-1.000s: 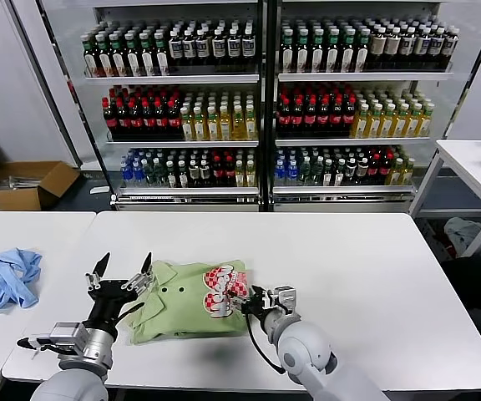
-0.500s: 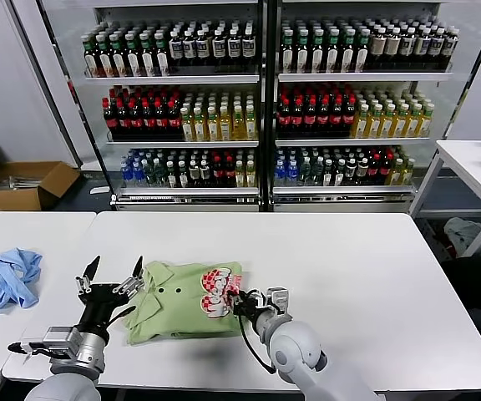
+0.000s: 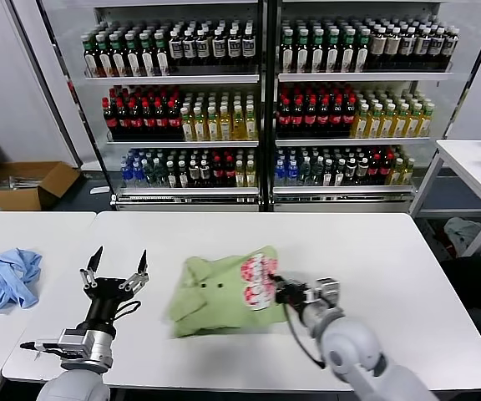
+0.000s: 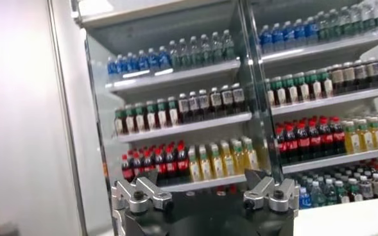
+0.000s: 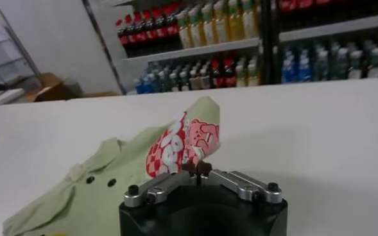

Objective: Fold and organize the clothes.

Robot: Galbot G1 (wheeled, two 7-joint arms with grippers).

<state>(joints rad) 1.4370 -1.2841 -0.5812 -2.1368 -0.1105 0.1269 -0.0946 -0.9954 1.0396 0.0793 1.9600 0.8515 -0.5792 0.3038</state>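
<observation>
The clothes, a light green polo shirt (image 3: 211, 299) with a red-and-white checkered print (image 3: 257, 282), lie folded on the white table (image 3: 374, 251) near its front. My right gripper (image 3: 279, 290) is at the shirt's right edge, shut on the cloth by the print. In the right wrist view the fingertips of that gripper (image 5: 196, 168) meet on the printed fold (image 5: 182, 144), and the green shirt (image 5: 105, 186) spreads beyond. My left gripper (image 3: 119, 256) stands open, pointing forward, a little left of the shirt and not touching it. The left wrist view shows the left gripper (image 4: 195, 183) holding nothing.
A crumpled light blue garment (image 3: 7, 280) lies on the neighbouring table at the left. Shelves of bottles (image 3: 261, 109) stand behind the table. A cardboard box (image 3: 27, 184) sits on the floor at the far left. Another white table (image 3: 474, 167) is at the right.
My right gripper has shut on the shirt's printed edge and dragged it to the right, away from the left gripper. The left gripper stays open, shifted slightly left.
</observation>
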